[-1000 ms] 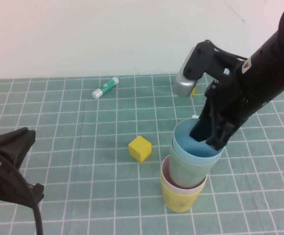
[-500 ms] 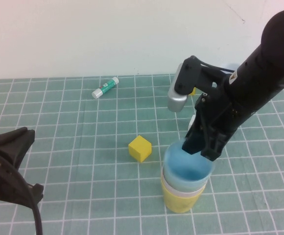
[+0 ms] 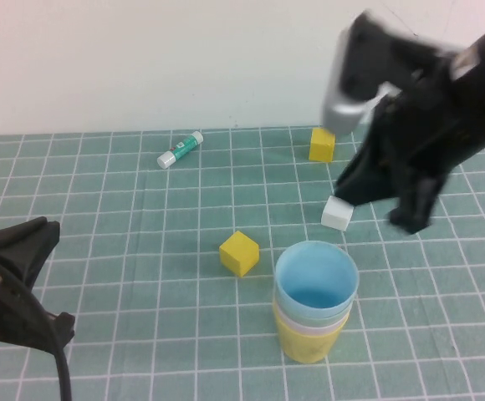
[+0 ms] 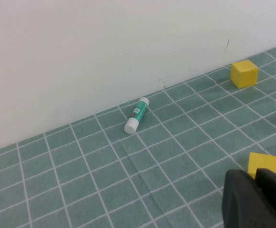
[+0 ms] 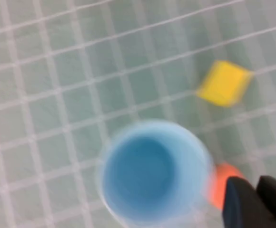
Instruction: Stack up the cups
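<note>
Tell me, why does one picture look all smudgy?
The right wrist view is smeared: the light blue cup and a yellow cube have fuzzy edges. In the high view the right gripper above the stack is blurred too; the left gripper looks sharp. The left wrist view is crisp.

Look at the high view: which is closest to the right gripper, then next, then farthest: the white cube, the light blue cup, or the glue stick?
From the right gripper:
1. White cube, just to its left.
2. Light blue cup, topping the stack, nearer the robot.
3. Glue stick, far left by the wall.
</note>
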Tool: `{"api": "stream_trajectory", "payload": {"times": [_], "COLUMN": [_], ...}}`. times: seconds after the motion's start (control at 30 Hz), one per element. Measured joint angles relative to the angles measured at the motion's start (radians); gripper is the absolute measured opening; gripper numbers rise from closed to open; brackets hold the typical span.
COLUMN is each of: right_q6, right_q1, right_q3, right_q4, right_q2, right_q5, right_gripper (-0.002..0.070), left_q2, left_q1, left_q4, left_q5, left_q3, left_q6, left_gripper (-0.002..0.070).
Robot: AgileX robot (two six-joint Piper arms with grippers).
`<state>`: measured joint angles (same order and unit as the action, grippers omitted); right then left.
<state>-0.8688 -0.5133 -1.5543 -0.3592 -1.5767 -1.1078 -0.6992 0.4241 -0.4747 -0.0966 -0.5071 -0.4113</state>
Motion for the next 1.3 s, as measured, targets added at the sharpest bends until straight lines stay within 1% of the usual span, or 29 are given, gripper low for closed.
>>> {"api": "stream_trajectory", "payload": {"times": [0.1, 0.17, 0.27, 0.33, 0.47, 0.57, 0.67, 0.8, 0.93, 1.07, 1.3], "right_q6": [0.050, 0.112, 0.223, 0.298, 0.430, 0.492, 0.514, 0.465, 0.422, 0.416, 0.413], "right_q1": [0.000, 0.000, 0.000, 0.000, 0.000, 0.000, 0.000, 0.000, 0.000, 0.000, 0.000], "right_q3": [-0.009, -0.006, 0.052, 0.134, 0.341, 0.521, 0.696, 0.909, 1.072, 1.167, 1.223], "right_q4": [0.145, 0.284, 0.473, 0.573, 0.648, 0.641, 0.564, 0.414, 0.330, 0.282, 0.249], "right_q2": [0.100, 0.164, 0.275, 0.369, 0.568, 0.707, 0.833, 0.978, 1.077, 1.125, 1.131], "right_q5": [-0.013, -0.029, -0.013, 0.026, 0.097, 0.163, 0.257, 0.377, 0.445, 0.470, 0.474], "right_gripper": [0.0024, 0.0013, 0.0009, 0.0008, 0.0007, 0.0006, 0.0006, 0.0006, 0.0006, 0.0006, 0.0001], "left_q2": [0.000, 0.000, 0.000, 0.000, 0.000, 0.000, 0.000, 0.000, 0.002, 0.002, 0.002], "left_q1": [0.000, 0.000, 0.000, 0.000, 0.000, 0.000, 0.000, 0.000, 0.000, 0.000, 0.000], "left_q4": [0.002, 0.002, 0.002, 0.002, 0.002, 0.002, 0.002, 0.002, 0.002, 0.000, -0.008], "left_q5": [0.000, 0.006, 0.028, 0.039, 0.044, 0.044, 0.044, 0.046, 0.063, 0.084, 0.090], "left_q3": [0.000, 0.000, 0.000, 0.000, 0.000, 0.000, 0.002, 0.013, 0.040, 0.054, 0.054], "left_q6": [-0.022, -0.045, -0.070, -0.075, -0.083, -0.083, -0.083, -0.083, -0.082, -0.082, -0.080], "left_gripper": [0.0027, 0.0027, 0.0027, 0.0027, 0.0012, 0.0004, 0.0002, 0.0002, 0.0002, 0.0002, 0.0001]}}
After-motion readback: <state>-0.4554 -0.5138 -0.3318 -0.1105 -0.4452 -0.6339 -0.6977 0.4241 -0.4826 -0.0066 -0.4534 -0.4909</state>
